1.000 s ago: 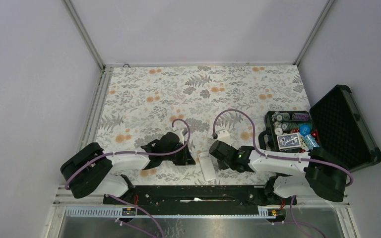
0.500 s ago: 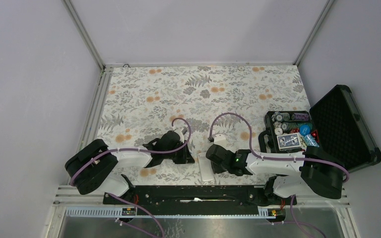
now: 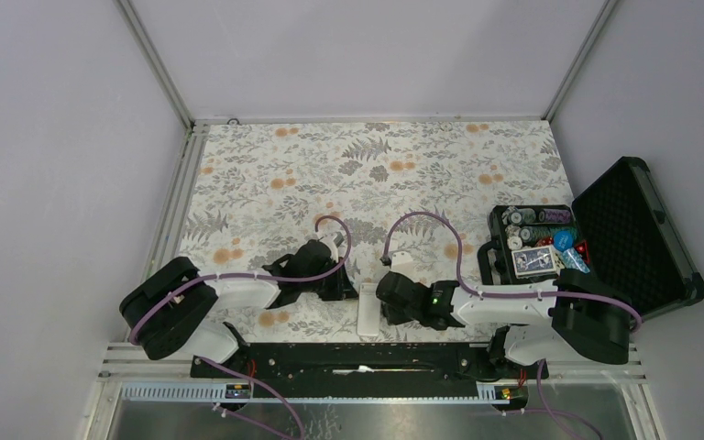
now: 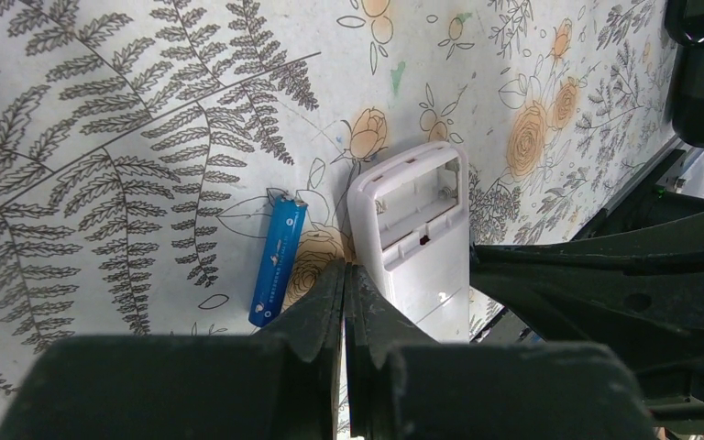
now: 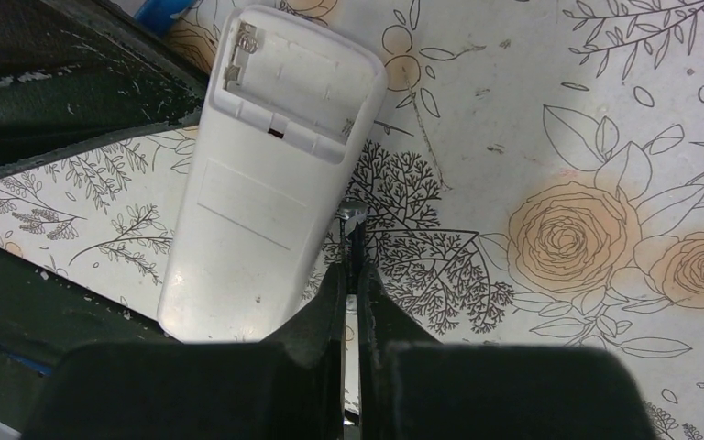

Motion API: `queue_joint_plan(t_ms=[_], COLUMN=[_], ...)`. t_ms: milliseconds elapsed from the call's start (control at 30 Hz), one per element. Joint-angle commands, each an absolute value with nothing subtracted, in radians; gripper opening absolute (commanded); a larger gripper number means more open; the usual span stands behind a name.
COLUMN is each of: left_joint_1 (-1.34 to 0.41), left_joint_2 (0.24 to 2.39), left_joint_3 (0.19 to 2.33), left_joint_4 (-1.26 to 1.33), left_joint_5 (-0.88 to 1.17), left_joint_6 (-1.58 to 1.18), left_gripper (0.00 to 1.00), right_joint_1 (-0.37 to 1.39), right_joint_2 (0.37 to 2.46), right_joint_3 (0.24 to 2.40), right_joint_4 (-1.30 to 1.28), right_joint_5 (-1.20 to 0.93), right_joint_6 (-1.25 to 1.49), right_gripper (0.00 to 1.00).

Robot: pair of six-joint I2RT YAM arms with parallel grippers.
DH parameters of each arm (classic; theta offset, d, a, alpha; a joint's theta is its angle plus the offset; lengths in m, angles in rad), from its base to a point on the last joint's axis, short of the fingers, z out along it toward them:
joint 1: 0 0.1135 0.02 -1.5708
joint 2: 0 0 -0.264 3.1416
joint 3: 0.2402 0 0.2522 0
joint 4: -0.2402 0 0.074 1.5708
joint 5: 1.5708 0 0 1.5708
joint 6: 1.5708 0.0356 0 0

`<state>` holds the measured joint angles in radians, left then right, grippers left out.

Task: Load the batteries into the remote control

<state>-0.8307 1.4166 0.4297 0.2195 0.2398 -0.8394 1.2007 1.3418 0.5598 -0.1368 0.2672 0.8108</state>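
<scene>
Lying back-up on the flowery table [image 3: 330, 174], close to the near edge and between my two arms, the remote control [image 3: 368, 310] has its battery slot open. My left gripper [image 4: 344, 273] has its jaws pressed tight together, tips right at the remote's left side. One blue battery [image 4: 278, 261] lies flat on the table just left of the remote. My right gripper [image 5: 352, 240] is pressed tight too, tips right at the remote's right side, and I cannot tell what the tiny silver bit at those tips is.
</scene>
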Motion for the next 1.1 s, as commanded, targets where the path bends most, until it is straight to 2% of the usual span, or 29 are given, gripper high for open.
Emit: queue_joint_plan(t_ms=[0,433,833,1067], left_joint_1=[-0.827,-0.822,-0.816,-0.809], left_joint_2=[1.423,1.373,1.218,1.088], left_joint_3=[0.456,0.434,0.407,0.366], left_joint_4=[0.254,0.244,0.143,0.082], left_joint_5=[0.229,0.223,0.178,0.131], left_joint_6=[-0.819,-0.822,-0.803,-0.804], left_gripper=[0.03,0.05,0.23,0.35], right_joint_1=[1.218,1.218,1.210,1.145], right_joint_2=[1.336,1.242,1.254,1.289], right_joint_3=[0.546,0.628,0.785,0.858], right_joint_4=[-0.157,-0.360,-0.376,-0.363], right_joint_5=[0.254,0.439,0.431,0.252], right_joint_6=[0.841,0.733,0.333,0.092], right_gripper=[0.00,0.00,0.00,0.00])
